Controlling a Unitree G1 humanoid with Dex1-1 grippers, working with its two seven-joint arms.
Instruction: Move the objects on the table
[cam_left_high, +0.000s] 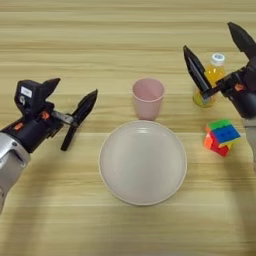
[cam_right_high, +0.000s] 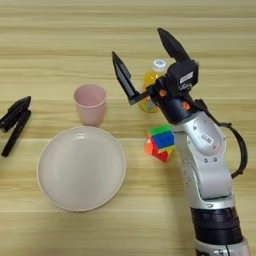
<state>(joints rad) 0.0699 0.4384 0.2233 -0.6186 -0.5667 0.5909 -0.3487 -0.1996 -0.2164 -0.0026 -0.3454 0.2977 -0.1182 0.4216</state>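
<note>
A pale-pink cup (cam_left_high: 148, 97) stands upright in the middle of the wooden table (cam_left_high: 125, 30). Just in front of it lies a large, empty cream plate (cam_left_high: 142, 162). My left gripper (cam_left_high: 80, 120) is open, its two black fingers spread in a V, a hand's width left of the plate and cup and touching neither. At the right, my right gripper (cam_right_high: 137, 41) is open too. Its fingers (cam_right_high: 122, 75) are up above a small yellow bottle (cam_right_high: 150, 87) with a white cap.
A multicoloured puzzle cube (cam_right_high: 160, 142) sits right of the plate, in front of the bottle and beside my right forearm (cam_right_high: 205, 150). Bare tabletop stretches along the far side and the near edge.
</note>
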